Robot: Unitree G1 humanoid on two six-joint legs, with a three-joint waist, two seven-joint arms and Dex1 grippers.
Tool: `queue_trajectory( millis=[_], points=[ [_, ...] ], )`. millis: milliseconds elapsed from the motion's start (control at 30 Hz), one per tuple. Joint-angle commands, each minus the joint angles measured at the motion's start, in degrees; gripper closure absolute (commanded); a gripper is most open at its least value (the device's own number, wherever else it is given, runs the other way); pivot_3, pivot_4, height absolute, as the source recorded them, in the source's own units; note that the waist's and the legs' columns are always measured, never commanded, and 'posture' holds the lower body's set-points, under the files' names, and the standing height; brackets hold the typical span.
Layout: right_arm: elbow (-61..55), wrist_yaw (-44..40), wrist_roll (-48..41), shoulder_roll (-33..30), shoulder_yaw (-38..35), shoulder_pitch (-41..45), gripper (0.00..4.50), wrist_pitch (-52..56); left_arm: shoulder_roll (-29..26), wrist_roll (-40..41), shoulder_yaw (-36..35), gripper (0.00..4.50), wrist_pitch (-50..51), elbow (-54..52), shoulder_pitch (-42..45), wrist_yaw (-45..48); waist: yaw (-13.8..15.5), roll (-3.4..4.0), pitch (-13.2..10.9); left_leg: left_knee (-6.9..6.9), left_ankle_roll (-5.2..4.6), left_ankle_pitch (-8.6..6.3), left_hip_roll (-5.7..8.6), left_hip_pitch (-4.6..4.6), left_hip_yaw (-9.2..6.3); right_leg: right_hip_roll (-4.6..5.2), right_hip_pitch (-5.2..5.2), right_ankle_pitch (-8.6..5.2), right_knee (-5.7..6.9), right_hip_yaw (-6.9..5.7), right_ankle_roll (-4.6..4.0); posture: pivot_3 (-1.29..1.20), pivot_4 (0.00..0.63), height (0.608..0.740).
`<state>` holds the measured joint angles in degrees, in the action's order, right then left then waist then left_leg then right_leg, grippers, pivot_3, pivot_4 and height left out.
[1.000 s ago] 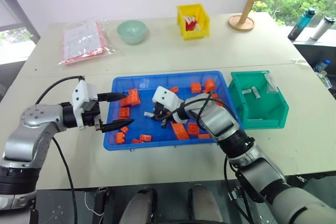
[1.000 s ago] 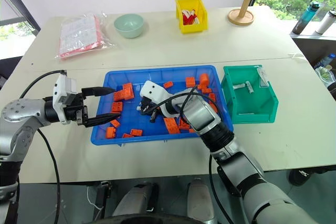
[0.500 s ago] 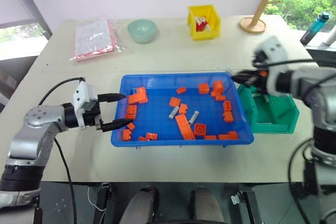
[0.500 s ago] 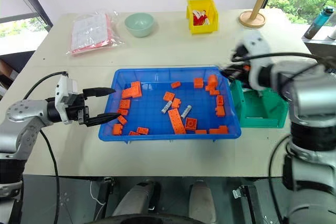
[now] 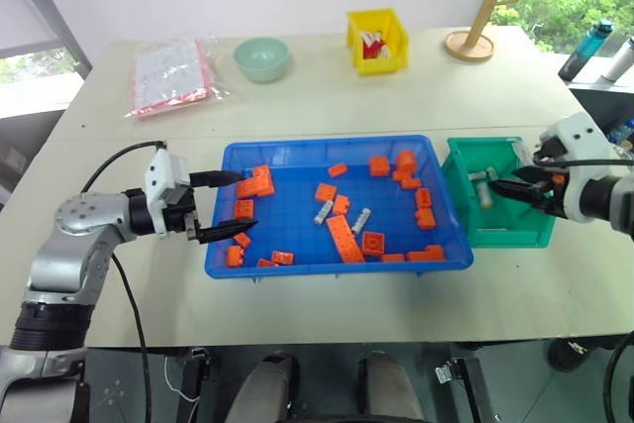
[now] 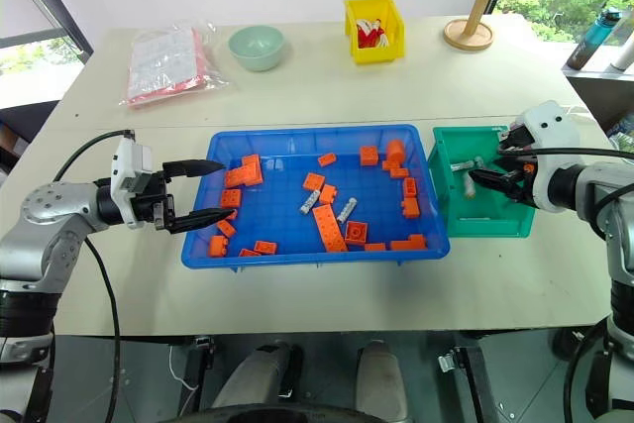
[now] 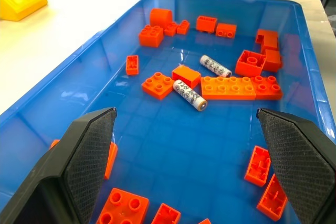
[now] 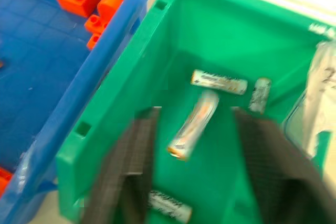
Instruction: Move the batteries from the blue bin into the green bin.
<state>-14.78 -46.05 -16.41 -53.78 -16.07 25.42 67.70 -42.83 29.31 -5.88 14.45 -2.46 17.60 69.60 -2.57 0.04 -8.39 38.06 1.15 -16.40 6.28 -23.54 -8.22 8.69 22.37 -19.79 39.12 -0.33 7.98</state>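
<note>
Two batteries (image 5: 324,212) (image 5: 361,220) lie among orange bricks in the middle of the blue bin (image 5: 327,149). In the left wrist view the same two batteries (image 7: 190,94) (image 7: 215,66) show ahead of the fingers. My left gripper (image 5: 226,205) hovers open over the blue bin's left end, holding nothing. The green bin (image 5: 458,188) stands against the blue bin's right side. My right gripper (image 6: 482,177) hangs open above it. Its wrist view shows several batteries on the green floor, one battery (image 8: 193,124) lying between the blurred fingers (image 8: 131,166) without touching them.
Orange bricks (image 5: 349,238) are scattered across the blue bin. A yellow bin (image 5: 377,40), a pale-green bowl (image 5: 262,58), a bagged packet (image 5: 173,74) and a wooden stand (image 5: 475,37) sit along the table's far side. Bottles (image 5: 578,50) stand off the right edge.
My right gripper left the blue bin's middle, swung right to above the green bin and opened. The left gripper stayed put. The head camera shifted.
</note>
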Motion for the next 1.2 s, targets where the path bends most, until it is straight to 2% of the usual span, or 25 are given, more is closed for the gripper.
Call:
queue_trajectory(
  millis=[33, 133, 267, 333, 400, 633, 867, 1200],
  points=[
    [-0.6, 0.1, -2.9, 2.9, 4.8, 10.2, 1.62, -3.0, -0.6, 0.7, -1.2, 0.00, 0.3, -2.3, 0.5, -0.4, -0.4, 0.00, 0.0, -0.01, 0.00, 0.00, -0.04, 0.02, 0.09, 0.00, 0.04, 0.00, -0.01, 0.01, 0.00, 0.00, 0.150, 0.719],
    [-0.6, 0.1, -3.9, 8.6, 12.7, 16.9, 1.62, -4.3, -0.8, 0.7, -1.3, 0.00, 0.6, -2.4, 0.8, -0.5, -0.9, -0.01, 0.0, -0.05, 0.00, 0.00, -0.15, 0.09, 0.14, -0.05, 0.08, 0.00, 0.00, 0.01, 0.00, 0.00, 0.150, 0.719],
    [0.6, 2.5, -3.6, 17.8, 21.7, 19.7, 1.62, -4.8, -0.9, 0.7, -1.4, 0.00, 1.0, -2.8, 1.2, -0.9, -0.8, -0.08, 0.0, -0.06, 0.00, 0.00, -0.09, 0.05, 0.06, -0.02, 0.06, 0.00, 0.04, 0.01, 0.00, 0.00, 0.150, 0.719],
    [0.1, 3.4, -3.1, 20.8, 25.8, 19.1, 0.69, -4.5, -0.9, 0.8, -1.4, 0.00, 1.3, -3.3, 1.0, -1.1, -0.5, -0.08, 0.0, -0.04, -0.02, -0.02, -0.04, 0.02, -0.01, 0.00, 0.07, 0.00, 0.09, 0.01, 0.00, 0.00, 0.150, 0.719],
    [-0.9, 5.1, -2.8, 23.5, 29.2, 18.1, 0.09, -3.3, -1.0, 1.0, -1.5, 0.00, 1.6, -4.2, 0.5, -1.4, -0.1, -0.08, 0.0, -0.01, -0.02, -0.02, 0.01, -0.02, -0.05, 0.02, 0.11, 0.00, 0.10, 0.01, -0.01, 0.00, 0.150, 0.719],
    [-2.1, 8.5, -4.6, 28.9, 31.4, 16.9, 0.09, 0.7, -2.0, 1.5, -2.6, 0.00, 2.7, -6.3, -1.5, -1.6, -0.1, -0.09, 0.0, 0.01, -0.02, -0.02, 0.01, -0.02, -0.08, 0.00, 0.12, 0.01, 0.08, 0.02, -0.01, 0.00, 0.150, 0.719],
    [1.0, 11.0, -3.0, 30.2, 34.0, 16.5, 0.09, -0.2, -2.4, 1.8, -3.1, 0.00, 2.9, -6.5, -1.8, -1.9, -0.1, -0.08, 0.0, 0.01, -0.02, -0.02, 0.01, -0.01, -0.08, 0.01, 0.15, 0.01, 0.07, 0.02, -0.01, 0.00, 0.150, 0.719],
    [-0.3, 13.6, -2.9, 30.9, 34.3, 13.5, 0.09, 1.5, -2.3, 1.4, -2.7, 0.00, 2.7, -5.1, 0.1, -1.9, -0.1, -0.09, 0.0, 0.01, -0.02, -0.02, 0.01, -0.01, -0.07, 0.01, 0.16, 0.01, 0.08, 0.02, -0.01, 0.00, 0.150, 0.719]
  ],
)
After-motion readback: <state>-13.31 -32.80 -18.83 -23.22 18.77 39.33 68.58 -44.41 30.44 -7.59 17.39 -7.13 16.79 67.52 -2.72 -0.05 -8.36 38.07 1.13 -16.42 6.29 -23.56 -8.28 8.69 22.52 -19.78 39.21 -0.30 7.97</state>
